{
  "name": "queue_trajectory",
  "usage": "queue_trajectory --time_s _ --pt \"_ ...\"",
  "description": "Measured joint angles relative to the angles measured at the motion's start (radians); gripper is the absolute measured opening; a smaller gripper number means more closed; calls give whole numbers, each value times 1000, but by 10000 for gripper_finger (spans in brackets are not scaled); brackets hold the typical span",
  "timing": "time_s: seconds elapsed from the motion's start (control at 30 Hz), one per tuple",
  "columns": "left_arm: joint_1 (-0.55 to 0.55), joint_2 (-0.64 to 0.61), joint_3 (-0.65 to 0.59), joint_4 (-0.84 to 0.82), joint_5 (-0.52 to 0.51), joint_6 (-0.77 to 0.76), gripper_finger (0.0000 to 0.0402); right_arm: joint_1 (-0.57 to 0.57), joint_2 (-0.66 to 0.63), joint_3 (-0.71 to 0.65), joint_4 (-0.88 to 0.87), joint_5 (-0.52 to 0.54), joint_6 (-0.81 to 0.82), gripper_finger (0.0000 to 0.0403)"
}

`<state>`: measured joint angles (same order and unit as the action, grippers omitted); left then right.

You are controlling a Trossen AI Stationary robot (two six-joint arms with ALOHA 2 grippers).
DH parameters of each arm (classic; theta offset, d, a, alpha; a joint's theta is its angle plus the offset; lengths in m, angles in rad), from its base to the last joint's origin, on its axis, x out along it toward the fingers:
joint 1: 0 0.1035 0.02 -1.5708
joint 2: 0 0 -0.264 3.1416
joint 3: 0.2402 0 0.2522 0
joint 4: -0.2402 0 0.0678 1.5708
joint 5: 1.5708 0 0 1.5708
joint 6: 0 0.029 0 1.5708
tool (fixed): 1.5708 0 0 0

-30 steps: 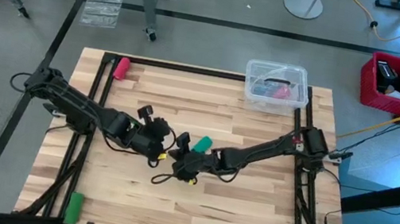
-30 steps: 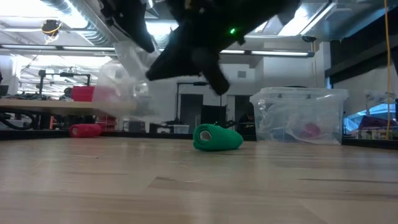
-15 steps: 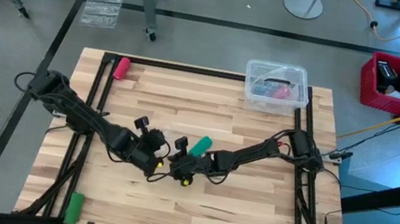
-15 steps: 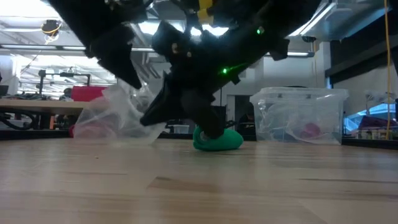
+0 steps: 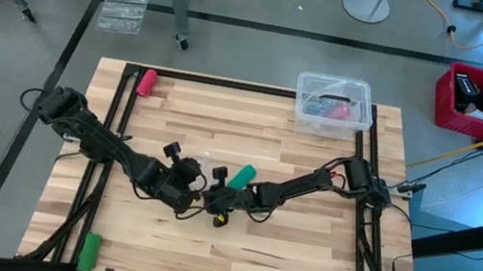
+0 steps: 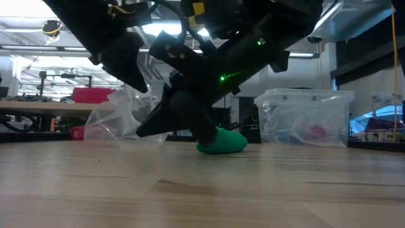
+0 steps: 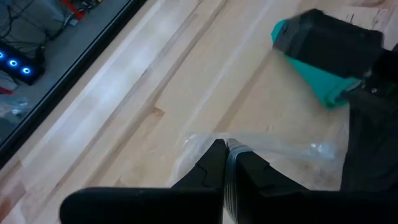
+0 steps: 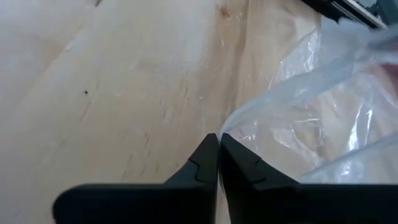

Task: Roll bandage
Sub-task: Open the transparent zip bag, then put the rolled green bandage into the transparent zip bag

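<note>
The teal bandage (image 5: 241,175) lies as a short roll on its side on the wooden table (image 5: 301,252), near the middle; it shows in the low view (image 6: 224,141) and, partly behind the right arm, in the left wrist view (image 7: 320,87). Just in front of it my left gripper (image 5: 197,197) and my right gripper (image 5: 212,200) meet, both low over the table. Each is shut on a crumpled clear plastic bag (image 6: 120,120) that spreads between them. My left gripper pinches an edge of the clear bag (image 7: 231,140) between its two fingertips, slanting down from the table's left. The bag spreads slack on the table beyond them. My right gripper pinches the bag's edge (image 8: 229,126) at its fingertips, slanting down from the table's right. The film lies loose and crumpled beside the fingers (image 8: 208,155).
A clear lidded box (image 5: 332,103) with small items stands at the far right. A pink-red roll (image 5: 146,81) lies at the far left corner and a green roll (image 5: 89,250) at the near left. Bare wood lies toward the near edge.
Both grippers have come down toward the table, carrying the clear bag with them; the bag hung in the air before and now rests crumpled on the wood beside the bandage. My right gripper has rolled about its own axis. The bandage has stayed in place.
</note>
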<state>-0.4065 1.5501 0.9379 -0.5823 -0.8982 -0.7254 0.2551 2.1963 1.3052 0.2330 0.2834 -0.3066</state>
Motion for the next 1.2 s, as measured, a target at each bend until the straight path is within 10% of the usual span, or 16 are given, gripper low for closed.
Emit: queue_trajectory --time_s 0.67,1.2 --pt "1 -5 1 -5 33 22 3 2 -89 93 -209 -62 43 206" --pt "2 -5 2 4 42 19 3 31 -255 93 -503 -31 75 198"
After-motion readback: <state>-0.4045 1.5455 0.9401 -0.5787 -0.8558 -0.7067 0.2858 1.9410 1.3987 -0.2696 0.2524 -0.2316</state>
